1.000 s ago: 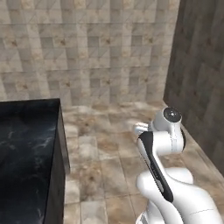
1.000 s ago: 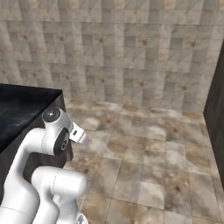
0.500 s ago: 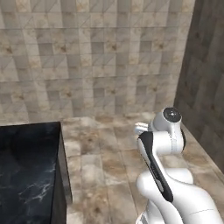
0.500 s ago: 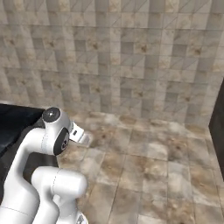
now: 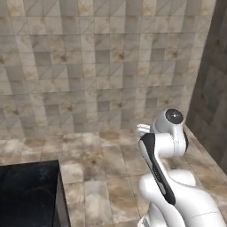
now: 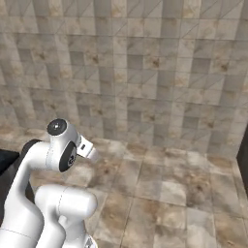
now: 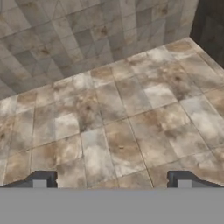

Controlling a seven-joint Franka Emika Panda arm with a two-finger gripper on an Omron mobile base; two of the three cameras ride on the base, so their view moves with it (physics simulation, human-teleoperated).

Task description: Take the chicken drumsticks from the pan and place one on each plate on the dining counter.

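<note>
**A:** Zero drumsticks moved as far as I can judge. The gripper [image 7: 112, 181] is spread wide with nothing between the fingertips [image 7: 39, 180], just hanging over bare floor tiles [image 7: 113, 127]. So the whole job looks like it's ahead: find the pan, grab a piece, plate it, repeat for the second plate.

**B:** Where's the dining counter then?

**A:** Closest thing to the arm [image 5: 170, 177]. A corner of the black marbled top [image 5: 29, 190] sits low and to the arm's left in the left base view, and a dark sliver [image 6: 7, 162] peeks out behind the arm in the right base view. What I can see of the top has nothing on it. Pan, chicken and plates: can't say where they are from here.

**B:** Anything blocking?

**A:** Not really. Past the counter corner it's open stone floor, then the tiled wall [image 5: 102, 66] straight ahead. Off to the arm's right, further back, there's a darker wall [image 5: 213, 88] meeting it at a corner. My guess is the base needs to turn or drive before the arm can do anything useful, and the counter corner is the one thing to swing clear of.
</note>
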